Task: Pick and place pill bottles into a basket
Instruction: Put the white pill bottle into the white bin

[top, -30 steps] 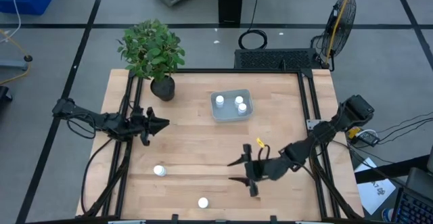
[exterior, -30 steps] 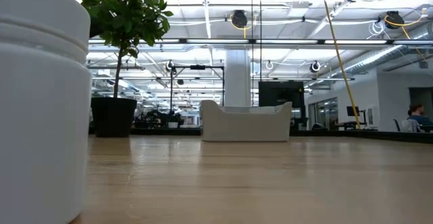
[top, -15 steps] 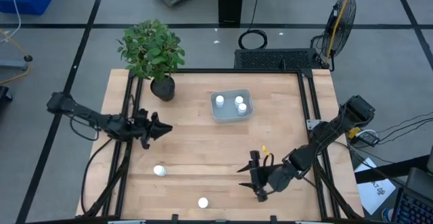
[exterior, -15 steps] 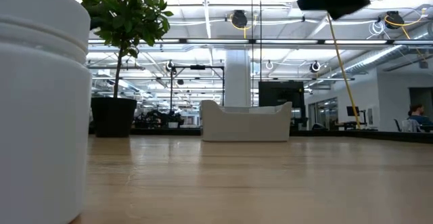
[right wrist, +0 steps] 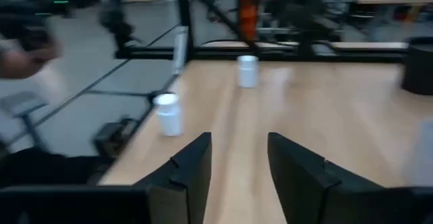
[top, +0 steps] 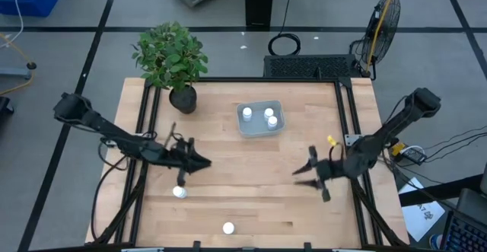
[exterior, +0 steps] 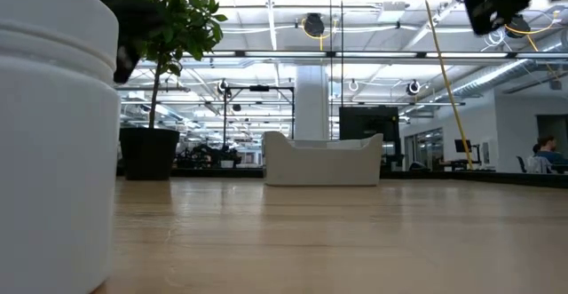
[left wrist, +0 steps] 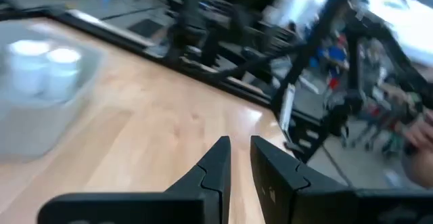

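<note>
On the pale wooden tabletop (top: 228, 141), the shallow, rounded-corner tray of pale blue-grey translucent plastic that served as the basket (top: 259, 119) sat toward the far middle, holding three tiny white cylindrical pill bottles with round white caps (top: 246, 113). Two more such bottles stood loose on the near left part of the wood: one (top: 179, 192) just beside the left end effector, the other (top: 227, 228) near the front edge, well apart from both arms. The left end effector (top: 199, 162) hovered over the left-centre of the tabletop with its dark fingers (left wrist: 218, 166) nearly together, only a narrow slit between them and nothing held. The right end effector (top: 303, 176) hung over the right-centre of the tabletop, its fingers (right wrist: 191, 166) spread apart and empty; its wrist camera looked across the wood at the two loose bottles. A dark pot with a leafy green plant (top: 172, 60) stood at the far left corner, left of the basket. In the low view, a loose bottle (exterior: 53, 134) filled the left edge, very near the camera.
</note>
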{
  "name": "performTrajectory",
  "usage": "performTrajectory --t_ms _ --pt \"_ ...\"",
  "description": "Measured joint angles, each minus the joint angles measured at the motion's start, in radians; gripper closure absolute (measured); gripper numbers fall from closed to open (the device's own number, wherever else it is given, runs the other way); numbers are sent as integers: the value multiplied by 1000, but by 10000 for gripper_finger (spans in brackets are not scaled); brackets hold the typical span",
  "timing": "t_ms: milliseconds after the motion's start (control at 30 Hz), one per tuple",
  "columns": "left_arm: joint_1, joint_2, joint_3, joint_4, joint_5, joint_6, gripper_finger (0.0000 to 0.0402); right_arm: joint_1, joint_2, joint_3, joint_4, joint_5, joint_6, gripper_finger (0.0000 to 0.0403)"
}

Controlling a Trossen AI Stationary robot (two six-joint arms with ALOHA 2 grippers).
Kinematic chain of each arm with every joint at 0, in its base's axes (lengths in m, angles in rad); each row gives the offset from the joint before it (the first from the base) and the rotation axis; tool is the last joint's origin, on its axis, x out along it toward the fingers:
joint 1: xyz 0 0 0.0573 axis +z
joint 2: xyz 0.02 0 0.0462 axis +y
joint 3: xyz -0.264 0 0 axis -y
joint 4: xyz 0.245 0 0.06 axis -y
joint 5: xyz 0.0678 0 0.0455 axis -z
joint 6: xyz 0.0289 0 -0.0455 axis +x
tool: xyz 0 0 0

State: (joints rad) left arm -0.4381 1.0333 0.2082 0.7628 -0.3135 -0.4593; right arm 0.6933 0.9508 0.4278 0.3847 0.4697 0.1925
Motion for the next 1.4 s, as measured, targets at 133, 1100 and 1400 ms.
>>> performTrajectory --t_ms 133,1100,1400 --pt "-2 171 178 -9 114 75 341 -58 -179 -110 -26 -104 -3 279" --pt "-188 402 534 -381 24 -24 325 -167 -840 -361 -203 -50 -77 329" --pt "-292 460 671 -471 -140 -11 199 -166 -838 -361 -177 -51 -77 328"
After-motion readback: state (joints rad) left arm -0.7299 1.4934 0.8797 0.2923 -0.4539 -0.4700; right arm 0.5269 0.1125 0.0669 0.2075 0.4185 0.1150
